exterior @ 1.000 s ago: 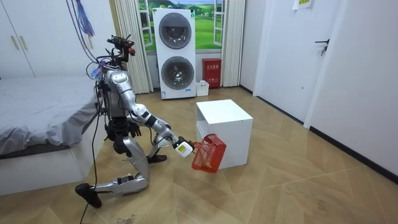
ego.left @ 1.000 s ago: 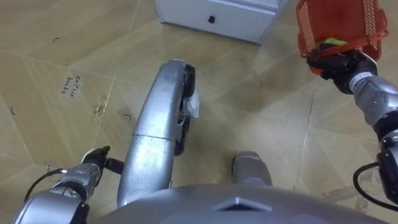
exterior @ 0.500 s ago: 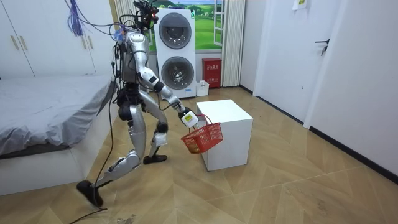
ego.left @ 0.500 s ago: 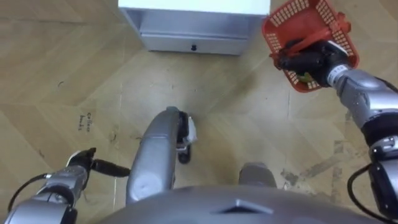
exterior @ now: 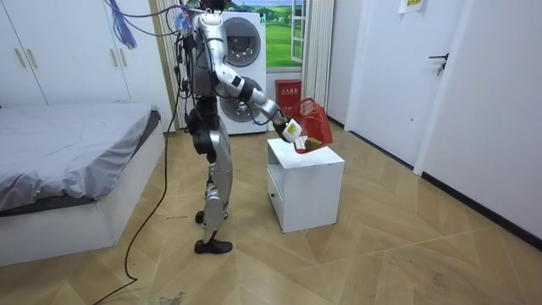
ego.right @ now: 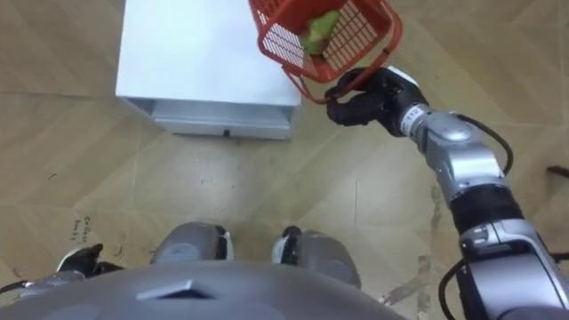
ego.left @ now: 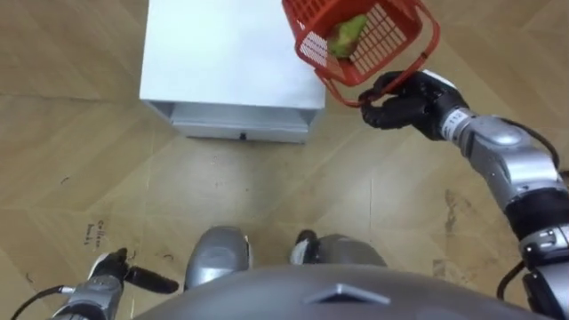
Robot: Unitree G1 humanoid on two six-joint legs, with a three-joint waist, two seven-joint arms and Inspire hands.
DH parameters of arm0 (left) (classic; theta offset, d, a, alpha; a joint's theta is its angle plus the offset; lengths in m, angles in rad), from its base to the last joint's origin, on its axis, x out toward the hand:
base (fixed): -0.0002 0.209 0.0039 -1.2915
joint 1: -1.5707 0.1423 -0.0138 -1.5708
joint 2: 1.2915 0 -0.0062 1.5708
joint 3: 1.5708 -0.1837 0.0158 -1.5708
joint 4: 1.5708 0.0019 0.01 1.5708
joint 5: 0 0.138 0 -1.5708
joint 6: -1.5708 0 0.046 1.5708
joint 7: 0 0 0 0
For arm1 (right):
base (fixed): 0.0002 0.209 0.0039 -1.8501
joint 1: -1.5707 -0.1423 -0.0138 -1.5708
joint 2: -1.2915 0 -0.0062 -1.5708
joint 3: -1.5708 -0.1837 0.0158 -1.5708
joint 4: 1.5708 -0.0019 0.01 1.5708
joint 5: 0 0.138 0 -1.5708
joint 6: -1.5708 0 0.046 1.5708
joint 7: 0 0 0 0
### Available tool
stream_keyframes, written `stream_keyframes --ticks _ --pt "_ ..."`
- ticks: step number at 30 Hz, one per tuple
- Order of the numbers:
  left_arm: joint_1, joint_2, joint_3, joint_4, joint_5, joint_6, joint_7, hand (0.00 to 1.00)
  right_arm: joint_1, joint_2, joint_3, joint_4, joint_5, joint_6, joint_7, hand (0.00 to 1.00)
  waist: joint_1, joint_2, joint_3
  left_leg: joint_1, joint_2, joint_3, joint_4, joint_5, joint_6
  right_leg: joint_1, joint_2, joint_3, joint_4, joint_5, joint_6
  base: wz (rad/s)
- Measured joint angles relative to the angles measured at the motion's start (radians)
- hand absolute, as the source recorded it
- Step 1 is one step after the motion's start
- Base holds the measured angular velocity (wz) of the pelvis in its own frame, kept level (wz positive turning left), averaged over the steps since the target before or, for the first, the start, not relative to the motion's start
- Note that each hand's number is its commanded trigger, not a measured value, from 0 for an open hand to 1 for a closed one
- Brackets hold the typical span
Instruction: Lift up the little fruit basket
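The red plastic fruit basket hangs tilted over the right edge of a white cabinet, a green fruit lying inside it. My right hand is shut on the basket's handle, just below and right of the basket. In the room view I stand upright beside the cabinet, right arm stretched forward with the basket above its top. My left hand hangs low at my side with relaxed fingers, holding nothing.
The cabinet has a drawer with a small knob facing me. Wood floor lies around it. A bed stands at the room view's left, stacked washing machines behind me, a door at the right.
I have risen from a low kneel to standing upright. The basket in my right hand went up from near the floor to above the cabinet top. The eye views shifted with my head.
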Motion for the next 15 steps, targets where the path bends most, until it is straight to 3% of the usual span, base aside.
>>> stream_keyframes --ticks 3,4,5,6,7,8,9,10,12,13,15 --pt "0.028 -0.007 0.020 -0.037 0.027 0.020 -0.019 0.00 0.003 0.005 -0.001 -0.023 0.001 -0.001 0.001 1.00 0.000 -0.010 -0.0026 0.028 0.008 0.013 0.015 0.001 0.001 0.070 0.012 0.028 -0.062 0.016 0.007 0.37" --pt "0.030 -0.007 0.020 -0.042 0.029 0.022 -0.024 0.00 0.007 0.008 -0.001 -0.026 0.001 -0.001 0.001 1.00 0.000 -0.014 -0.0002 0.020 0.009 0.024 0.049 0.002 0.002 0.091 0.013 0.046 -0.077 0.024 0.006 0.57" --pt "0.032 -0.008 0.020 -0.051 0.041 0.027 -0.034 0.00 0.022 0.015 -0.004 -0.036 0.003 -0.006 0.001 1.00 0.000 -0.030 0.0077 -0.032 -0.023 0.029 0.106 -0.007 0.016 0.136 -0.002 0.121 -0.119 0.030 0.006 0.85" --pt "0.021 -0.019 0.016 -0.083 0.057 0.026 -0.037 0.00 0.039 0.009 -0.019 -0.038 0.011 -0.020 0.001 1.00 -0.002 -0.039 0.0061 -0.088 -0.063 0.020 0.007 0.014 0.048 0.143 -0.017 0.145 -0.128 0.027 0.013 0.94" --pt "0.018 -0.026 0.012 -0.104 0.063 0.026 -0.039 0.00 0.043 0.004 -0.028 -0.038 0.016 -0.021 0.000 1.00 0.000 -0.030 0.0048 -0.117 -0.069 0.024 -0.042 0.088 0.074 0.137 -0.015 0.140 -0.121 0.022 0.028 0.56" --pt "0.015 -0.025 0.012 -0.120 0.070 0.025 -0.042 0.00 0.050 0.022 -0.037 -0.035 0.015 -0.022 -0.005 1.00 0.035 -0.049 0.0017 -0.119 -0.069 0.072 -0.027 0.108 0.086 0.120 -0.029 0.125 -0.102 0.004 0.065 0.08" --pt "0.013 -0.031 0.014 -0.120 0.069 0.025 -0.048 0.00 0.050 0.031 -0.037 -0.052 0.015 -0.023 0.005 1.00 0.051 -0.043 0.0037 -0.110 -0.064 0.082 -0.025 0.109 0.087 0.123 -0.034 0.061 -0.114 0.017 0.092 -0.15" --pt "0.012 -0.034 0.015 -0.119 0.070 0.026 -0.050 0.00 0.053 0.031 -0.037 -0.067 0.015 -0.025 0.016 1.00 0.061 -0.031 0.0101 -0.102 -0.061 0.077 -0.025 0.109 0.087 0.123 -0.032 0.034 -0.129 0.021 0.094 -0.20" --pt "0.009 -0.038 0.022 -0.120 0.069 0.029 -0.055 0.00 0.051 0.032 -0.037 -0.110 0.017 -0.028 0.030 1.00 0.075 -0.019 0.0119 -0.084 -0.057 0.054 -0.028 0.108 0.086 0.099 -0.027 -0.008 -0.177 0.053 0.086 -0.17" --pt "0.007 -0.036 0.027 -0.120 0.069 0.030 -0.055 0.00 0.049 0.031 -0.037 -0.118 0.017 -0.029 0.035 1.00 0.070 -0.013 0.0138 -0.064 -0.064 0.054 -0.037 0.107 0.085 0.088 -0.032 -0.032 -0.191 0.093 0.059 0.00" --pt "0.006 -0.036 0.054 -0.120 0.067 0.021 -0.054 0.00 0.041 0.029 -0.038 -0.117 0.022 -0.029 0.035 1.00 0.066 -0.002 0.0080 -0.019 -0.062 0.052 -0.085 0.107 0.085 0.115 -0.029 -0.044 -0.196 0.100 0.054 -0.06"
